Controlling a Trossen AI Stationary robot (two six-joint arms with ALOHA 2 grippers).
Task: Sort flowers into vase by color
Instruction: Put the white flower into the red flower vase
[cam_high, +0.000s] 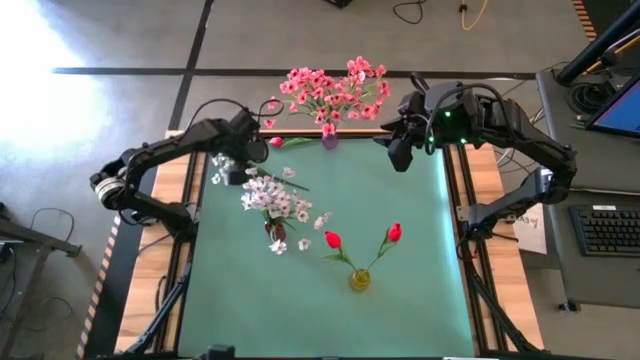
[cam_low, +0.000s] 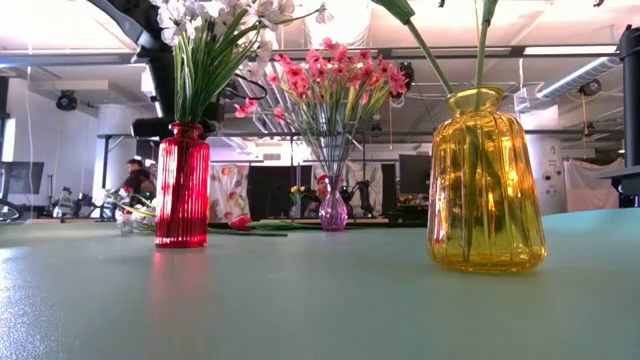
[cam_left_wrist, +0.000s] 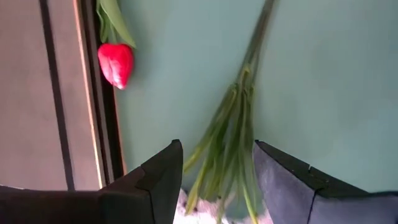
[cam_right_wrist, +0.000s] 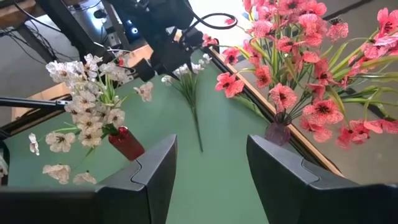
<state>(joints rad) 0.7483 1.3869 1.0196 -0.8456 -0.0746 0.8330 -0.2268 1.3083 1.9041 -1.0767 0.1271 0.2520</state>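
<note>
A loose spray of white flowers lies flat on the green mat near its far left corner, blossoms toward my left gripper. That gripper points steeply down, open, one finger on each side of the green stems without touching them; the right wrist view shows it over the spray. A single red bud lies along the mat's far edge. More white flowers stand in the red vase, pink flowers in the purple vase, two red buds in the yellow vase. My right gripper hangs open, high over the far right.
The red vase with its white flowers stands close to the loose spray, on its near side. The mat's far edge and the wooden table frame run just beside the red bud. Bare mat lies toward the near edge.
</note>
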